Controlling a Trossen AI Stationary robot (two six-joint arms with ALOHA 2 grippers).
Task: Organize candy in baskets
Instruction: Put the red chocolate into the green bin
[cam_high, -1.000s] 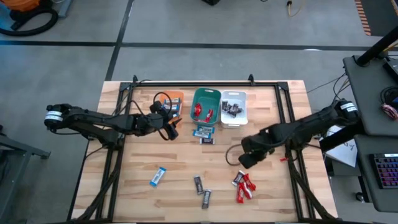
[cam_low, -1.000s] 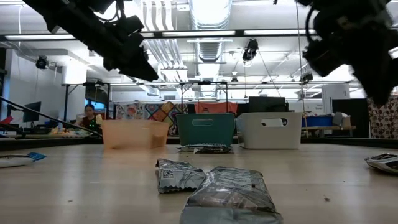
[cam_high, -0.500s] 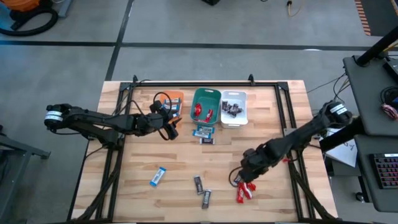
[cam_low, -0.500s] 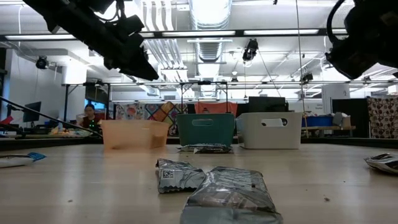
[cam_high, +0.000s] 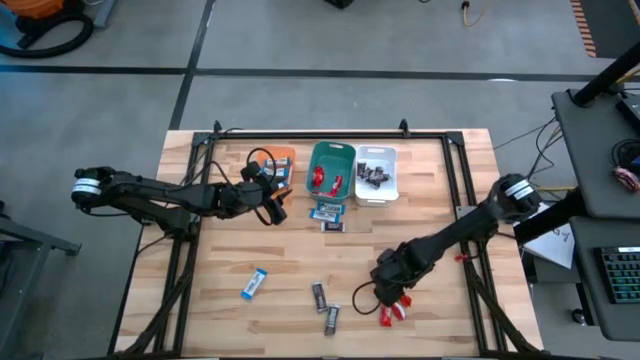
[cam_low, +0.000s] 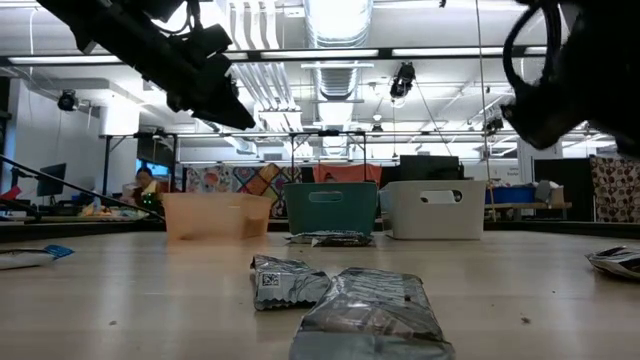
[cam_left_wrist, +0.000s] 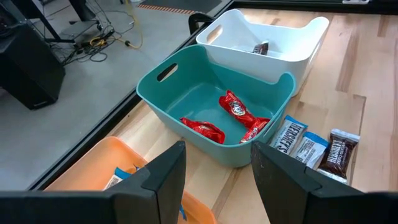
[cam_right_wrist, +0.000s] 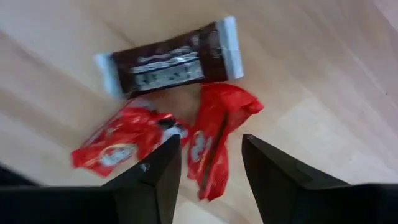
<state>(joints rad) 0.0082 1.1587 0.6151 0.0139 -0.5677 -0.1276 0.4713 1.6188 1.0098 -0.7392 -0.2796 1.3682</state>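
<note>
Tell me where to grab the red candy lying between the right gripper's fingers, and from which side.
Take the red candy across its narrow middle, coming straight down from above. It lies flat on the table, lengthwise between the open right gripper fingers, so they would likely close on its long edges. A second red candy touches it, so stay centred.

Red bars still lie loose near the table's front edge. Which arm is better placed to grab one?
Right: the right gripper hangs open directly over the red candy; the left gripper hovers by the teal basket.

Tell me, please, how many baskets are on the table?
3, in one row at the table's far edge: the orange basket, partly hidden in the high view by the left arm, the teal basket in the middle, and the white basket beside it.
</note>
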